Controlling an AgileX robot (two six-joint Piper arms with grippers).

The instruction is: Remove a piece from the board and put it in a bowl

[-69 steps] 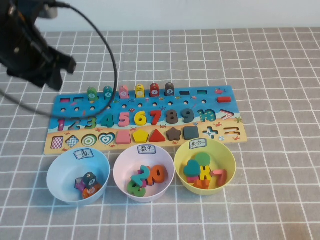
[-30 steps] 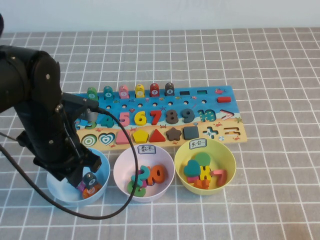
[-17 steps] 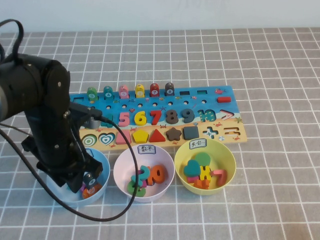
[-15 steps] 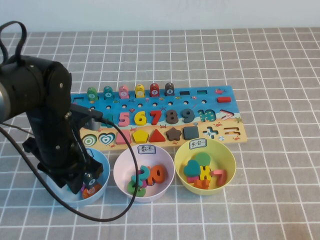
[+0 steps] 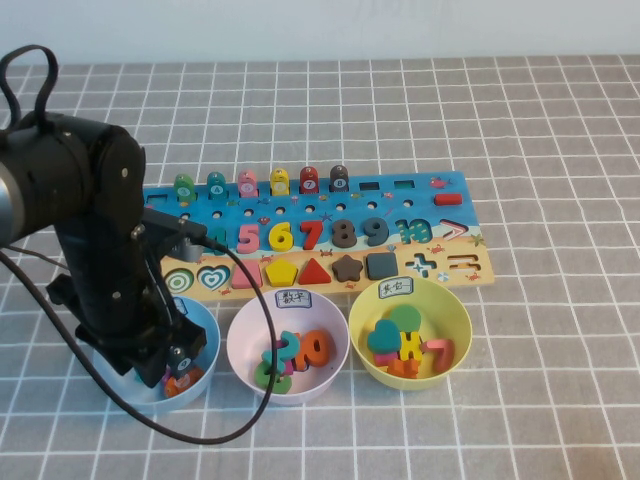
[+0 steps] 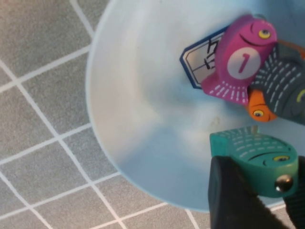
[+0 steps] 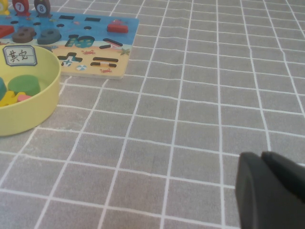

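Note:
My left gripper (image 6: 261, 187) is shut on the teal fish piece (image 6: 252, 155) and holds it just inside the pale blue bowl (image 6: 143, 119), close to its rim. In the high view my left arm (image 5: 105, 250) covers most of this bowl (image 5: 203, 322) and the left end of the board (image 5: 400, 205); the gripper shows at the arm's lower end. A magenta fish marked 1 (image 6: 238, 59), a dark grey fish (image 6: 286, 90) and an orange fish (image 6: 259, 107) lie in the bowl. My right gripper (image 7: 264, 164) is shut and empty above bare cloth, out of the high view.
A pale pink bowl (image 5: 245, 350) with number pieces and a yellow bowl (image 5: 455, 310) with shape pieces stand in front of the board. Several fish pegs (image 5: 280, 181) stand along the board's far edge. A black cable (image 5: 225, 255) loops over the board and pink bowl.
My left arm has come from the far left down to the pale blue bowl. Over the last half second it has hardly moved.

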